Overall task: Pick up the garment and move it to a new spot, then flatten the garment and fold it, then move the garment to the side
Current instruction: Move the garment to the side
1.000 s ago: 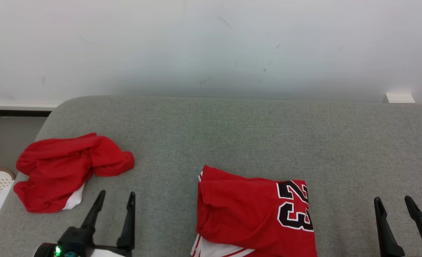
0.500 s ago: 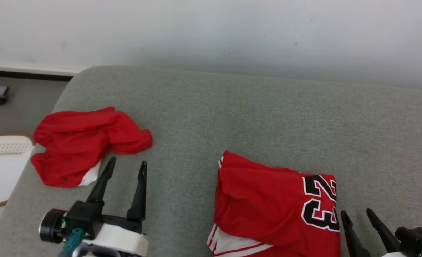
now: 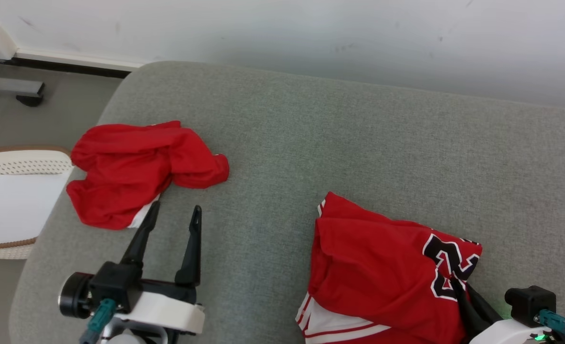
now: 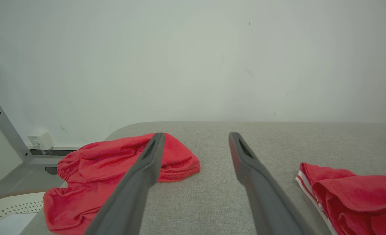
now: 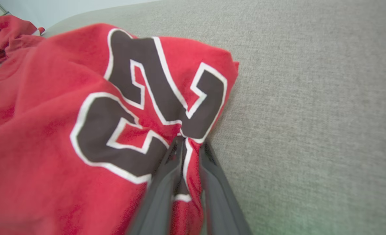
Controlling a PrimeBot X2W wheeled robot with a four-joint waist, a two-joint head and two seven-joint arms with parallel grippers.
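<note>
Right gripper (image 5: 190, 143): pinched nearly closed on the right edge of the folded number-23 jersey (image 3: 382, 258), which is laid on the grey cushion (image 3: 311, 124). Folding is judged done; the move aside is not yet made. Left gripper (image 3: 175, 209): spread wide, nothing held. Beyond: crumpled red garment (image 3: 134, 167), not yet flattened.

The left gripper (image 4: 196, 133) is seen with its fingers spread wide above the grey cushion (image 4: 212, 195), a crumpled red garment (image 4: 88, 169) being partly hidden by one finger and a white-striped red garment (image 4: 352, 192) laid at the right edge.
</note>
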